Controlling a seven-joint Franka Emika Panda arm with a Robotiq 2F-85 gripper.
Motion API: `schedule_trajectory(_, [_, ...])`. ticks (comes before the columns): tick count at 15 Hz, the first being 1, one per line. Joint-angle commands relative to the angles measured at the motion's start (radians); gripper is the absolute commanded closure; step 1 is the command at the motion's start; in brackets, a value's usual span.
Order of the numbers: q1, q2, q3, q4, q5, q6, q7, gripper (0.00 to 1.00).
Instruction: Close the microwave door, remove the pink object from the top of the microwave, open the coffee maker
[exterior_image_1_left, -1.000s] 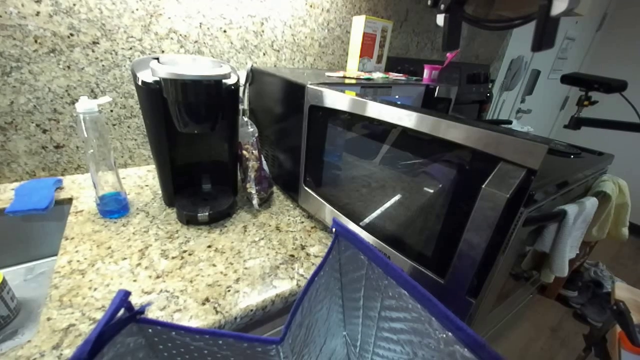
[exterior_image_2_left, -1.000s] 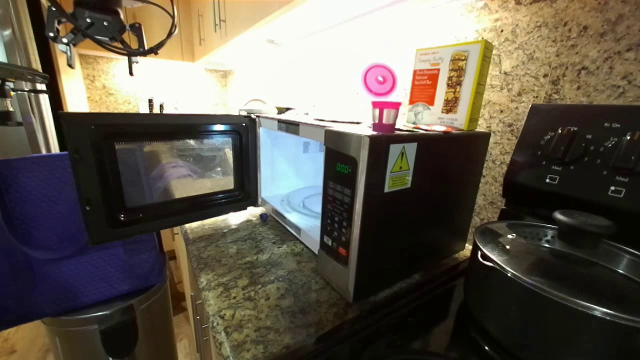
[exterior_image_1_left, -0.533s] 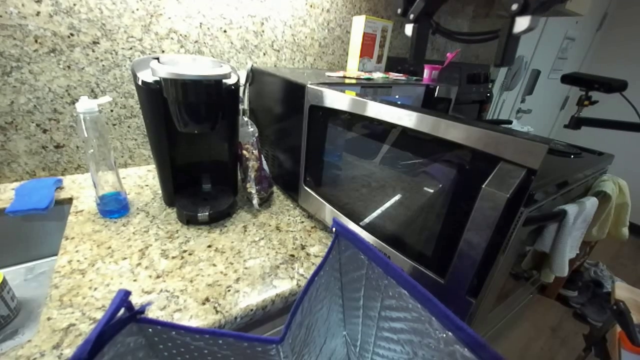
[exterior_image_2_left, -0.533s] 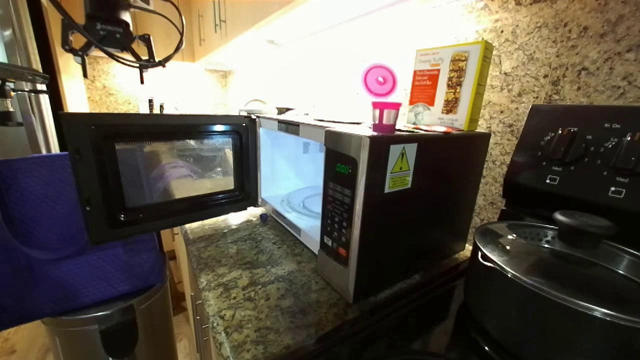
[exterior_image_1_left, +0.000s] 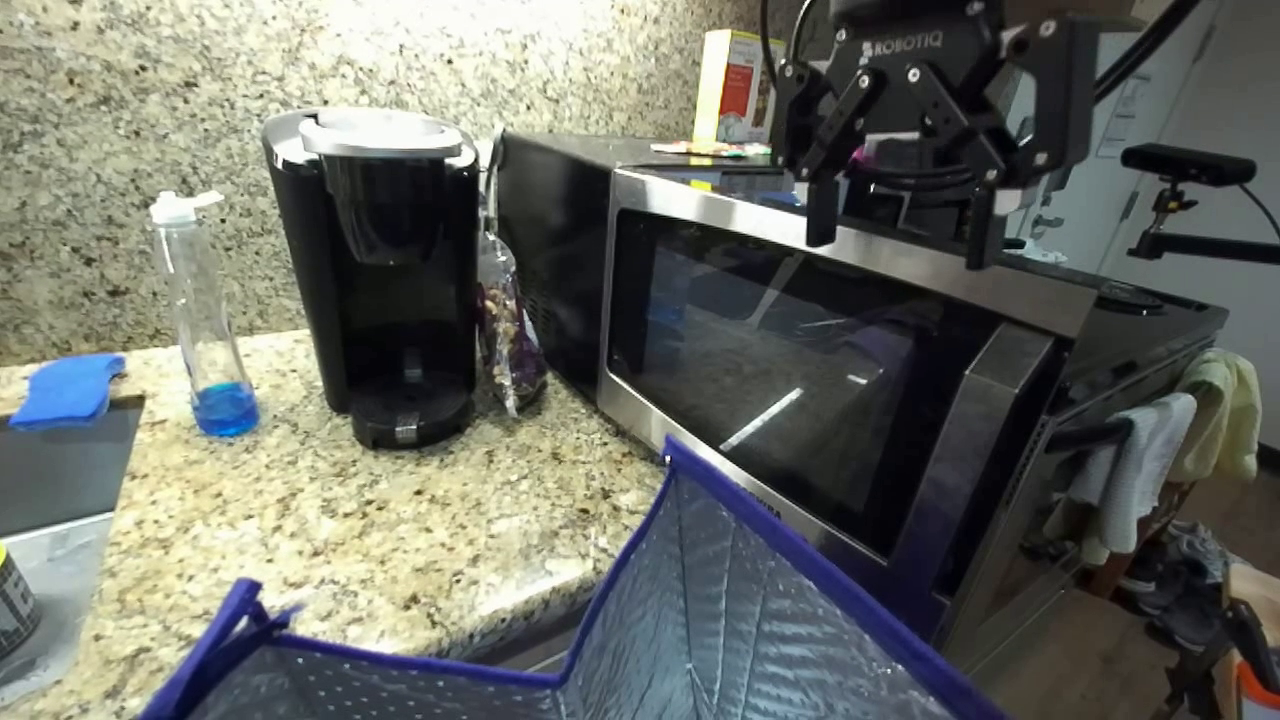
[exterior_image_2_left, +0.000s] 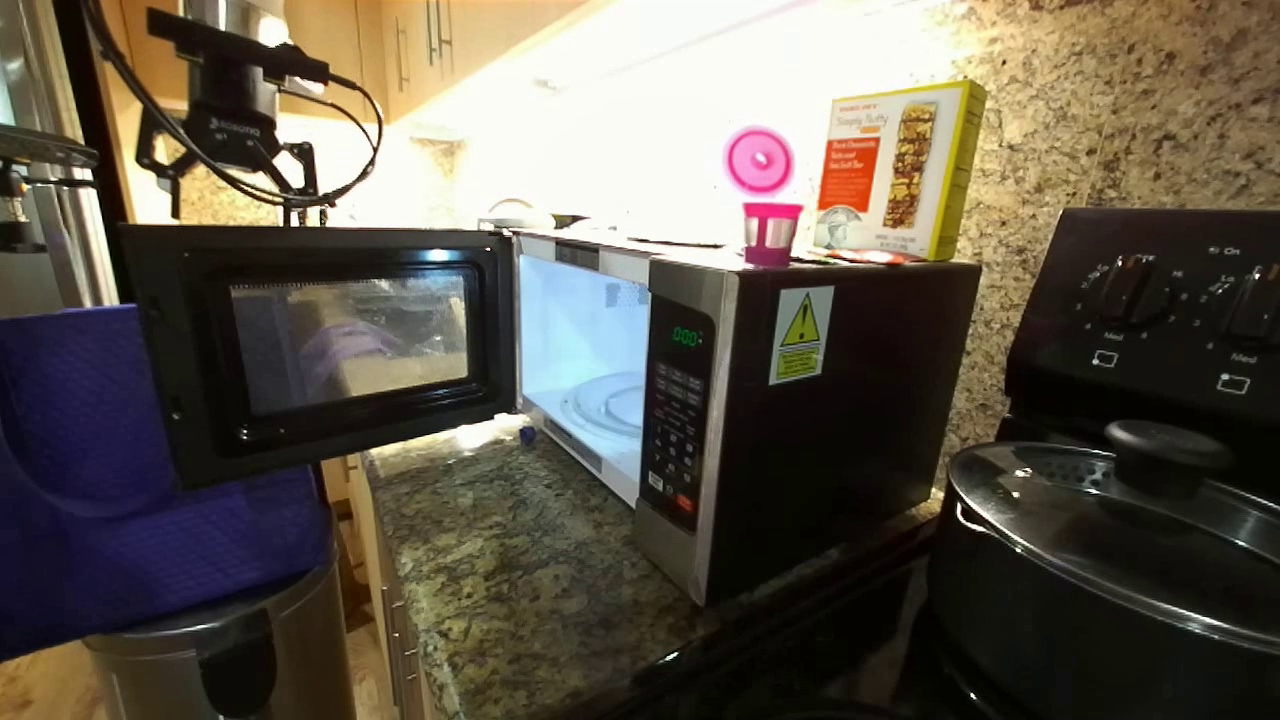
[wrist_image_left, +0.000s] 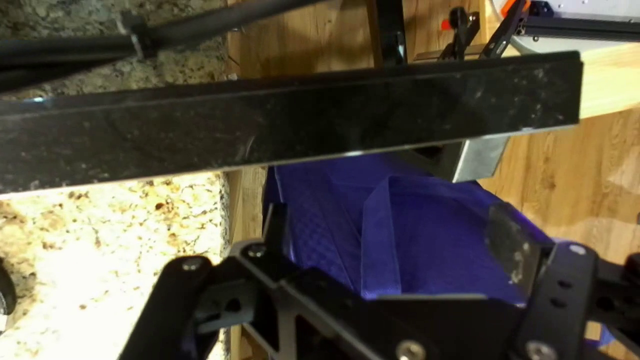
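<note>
we saw the jaws spread and empty near the outer face of the open microwave door (exterior_image_2_left: 322, 350). we judged that a hard push could slam it and topple the pink cup (exterior_image_2_left: 770, 236) atop the microwave (exterior_image_2_left: 840, 430). we read "robotiq" above the jaws, "simply nutty" on the box (exterior_image_2_left: 895, 175).

I count one each: microwave (exterior_image_2_left: 800, 440), coffee maker (exterior_image_1_left: 378, 285), pink object (exterior_image_2_left: 770, 235), clear bottle (exterior_image_1_left: 205, 315), pot (exterior_image_2_left: 1110, 590).

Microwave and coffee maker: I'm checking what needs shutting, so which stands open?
The microwave: its door is swung out, baring the lit interior, whereas the coffee maker has its lid down.
</note>
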Motion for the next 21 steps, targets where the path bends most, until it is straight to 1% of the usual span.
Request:
schedule_trajectory(1, [0.003, 0.076, 0.025, 0.026, -0.097, 0.0, 0.028, 0.0])
schedule_trajectory(4, [0.01, 0.117, 0.035, 0.033, -0.199, -0.029, 0.155, 0.0])
schedule_trajectory(6, [0.013, 0.133, 0.039, 0.033, -0.234, -0.043, 0.226, 0.0])
schedule_trajectory(9, [0.023, 0.15, 0.041, 0.04, -0.286, -0.103, 0.378, 0.0])
schedule_trajectory(12, [0.027, 0.137, 0.043, 0.042, -0.298, -0.176, 0.529, 0.0])
schedule_trajectory(14, [0.03, 0.11, 0.044, 0.039, -0.284, -0.193, 0.639, 0.0])
schedule_trajectory(15, [0.019, 0.135, 0.043, 0.035, -0.274, -0.162, 0.548, 0.0])
schedule_trajectory(17, [0.023, 0.126, 0.046, 0.043, -0.274, -0.174, 0.602, 0.0])
schedule_trajectory(21, [0.023, 0.123, 0.046, 0.044, -0.274, -0.175, 0.618, 0.0])
